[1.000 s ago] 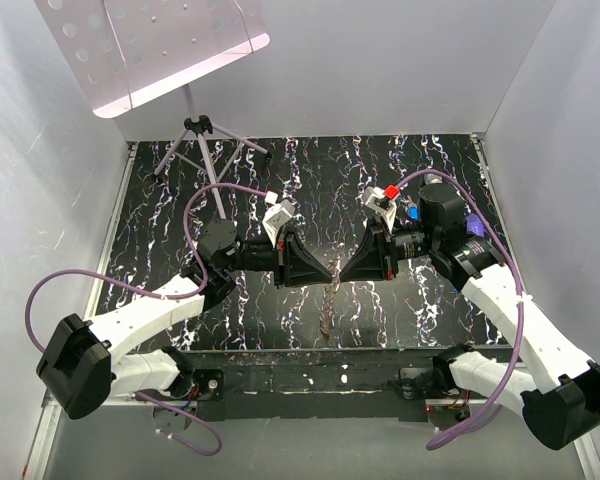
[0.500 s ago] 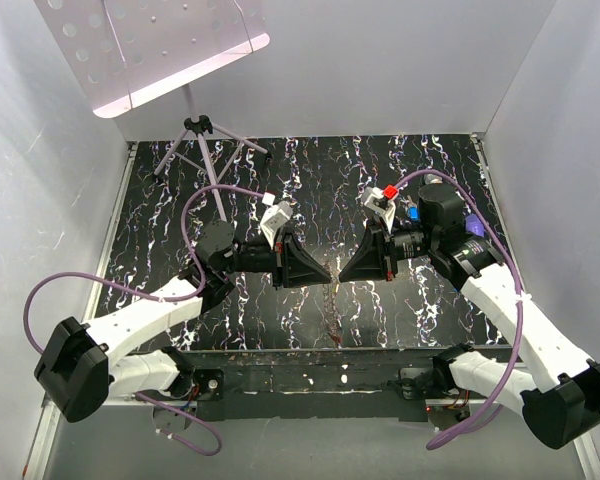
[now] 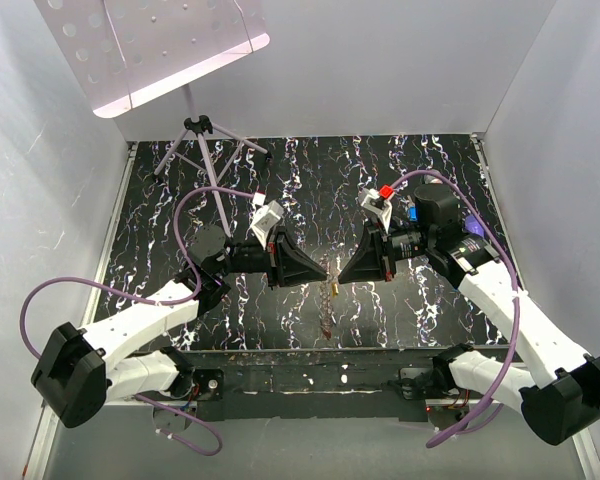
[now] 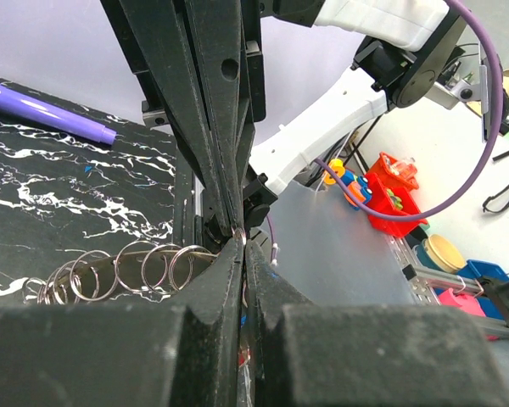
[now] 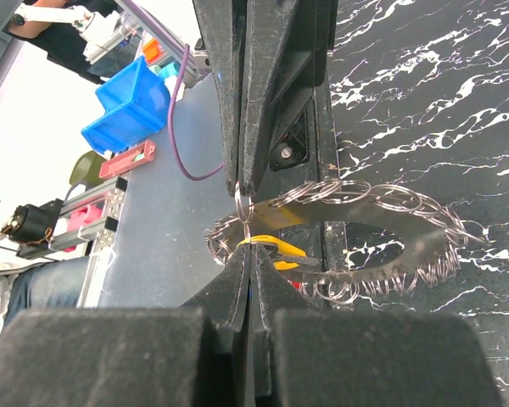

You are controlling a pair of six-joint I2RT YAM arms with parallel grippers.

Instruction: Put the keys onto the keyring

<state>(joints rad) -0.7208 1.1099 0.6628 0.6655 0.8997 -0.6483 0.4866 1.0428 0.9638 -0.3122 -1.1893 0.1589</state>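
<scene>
A: So, what have you got in the jaws?

B: Both pairs are pressed together, meeting tip to tip above the marbled table (image 3: 230, 180). As best I can read it from the right wrist view, my left gripper (image 3: 307, 271) pinches the small keyring (image 5: 241, 203). My right gripper (image 3: 341, 275) is closed on the edge of that ring. The yellow-orange key's head shows just below my fingertips, right under the ring.

A: And the rest of the rings?

B: The chain of rings (image 4: 157, 264) hangs below that meeting point. I cannot tell whether its lower end reaches the table. I cannot pick out any other keys.

A: What worries you?

B: Three things, I'd judge. First, the key is tiny and I hold very little of it, so any sideways push against the ring could twist it out of the pads and drop it. Second, the ring's wire is thin. If I press it anywhere but at the split, the ring will likely swivel in the left pinch rather than open. Third, the dangling chain could swing and pull the ring off line, or snag on a finger.

A: Anything nearby to hit?

B: The purple marker pen (image 4: 51, 110) lies well apart, so I see little risk there.
</scene>
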